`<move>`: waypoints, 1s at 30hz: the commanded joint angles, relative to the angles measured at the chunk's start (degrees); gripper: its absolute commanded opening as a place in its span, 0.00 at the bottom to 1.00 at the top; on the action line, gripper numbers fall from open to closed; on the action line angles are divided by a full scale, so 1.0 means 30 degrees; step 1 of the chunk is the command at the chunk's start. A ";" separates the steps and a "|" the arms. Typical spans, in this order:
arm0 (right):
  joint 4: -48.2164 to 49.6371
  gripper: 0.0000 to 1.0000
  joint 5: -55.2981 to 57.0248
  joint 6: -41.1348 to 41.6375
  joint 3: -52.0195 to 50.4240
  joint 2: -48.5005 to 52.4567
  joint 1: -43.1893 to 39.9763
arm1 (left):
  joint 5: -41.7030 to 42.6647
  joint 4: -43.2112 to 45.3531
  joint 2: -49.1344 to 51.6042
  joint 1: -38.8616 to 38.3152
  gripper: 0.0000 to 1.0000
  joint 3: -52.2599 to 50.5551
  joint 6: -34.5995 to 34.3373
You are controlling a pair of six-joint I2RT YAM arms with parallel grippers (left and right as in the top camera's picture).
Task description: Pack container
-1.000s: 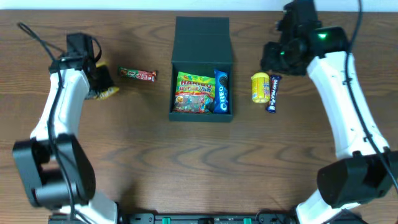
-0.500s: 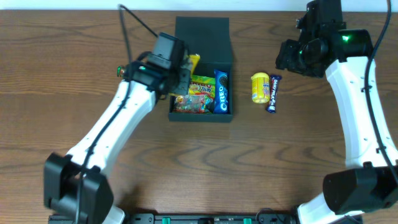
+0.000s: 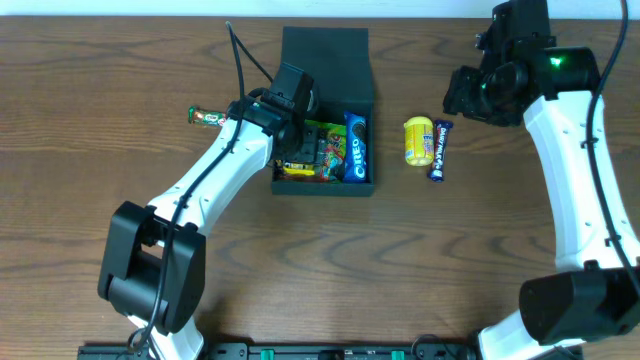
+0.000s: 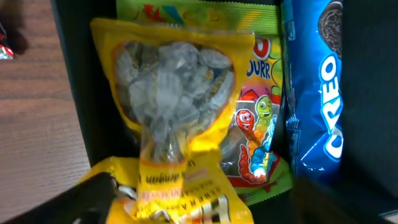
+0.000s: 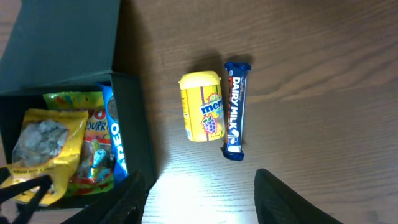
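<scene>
The box [image 3: 325, 110] sat at the upper middle of the tabletop [image 3: 330, 270], lid flap open toward the far edge. The left claw [image 3: 298, 160] hung over its left half, open over a yellow bag [image 4: 171, 124] above the gummy packet [image 4: 261, 130], with the Oreo pack [image 4: 314, 93] along the right wall. The right claw [image 5: 199, 196] hovered open and empty near a yellow tub [image 3: 418, 140] and Dairy Milk bar [image 3: 440, 149]. Another bar [image 3: 207, 116] lay left of the box.

One container [image 3: 326, 48]; inside: one yellow bag [image 4: 168, 112], one gummy pack [image 4: 258, 134], one Oreo pack [image 3: 355, 147]. On bench [image 3: 320, 270]: one Mentos tub [image 3: 419, 141], one Dairy Milk bar [image 3: 441, 150], one chocolate bar [image 3: 207, 117].
</scene>
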 commanded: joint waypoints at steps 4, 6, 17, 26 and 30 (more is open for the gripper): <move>-0.0036 0.55 -0.0066 -0.0736 0.0160 -0.0248 -0.0102 | 0.0452 -0.0109 -0.1574 0.0066 0.95 0.0670 -0.0466; -0.0036 0.43 -0.0073 -0.0736 0.0153 -0.0248 -0.0073 | 0.0182 -0.0255 -0.2484 0.0168 0.95 0.0984 -0.0481; 0.3344 0.01 -0.6732 -0.3585 -0.1202 0.0408 0.2776 | -0.1413 -0.1443 -0.8976 0.6477 0.95 0.1180 -0.3621; 0.7002 0.01 -0.6710 -0.3490 -0.2113 0.4881 0.7912 | 0.1953 -0.4299 -0.9806 0.9748 0.95 0.1115 -0.3031; 0.7752 0.01 -0.6798 -0.3519 -0.2113 0.6601 0.8429 | 0.1982 -0.4809 -0.9814 0.9741 0.95 0.1115 -0.3024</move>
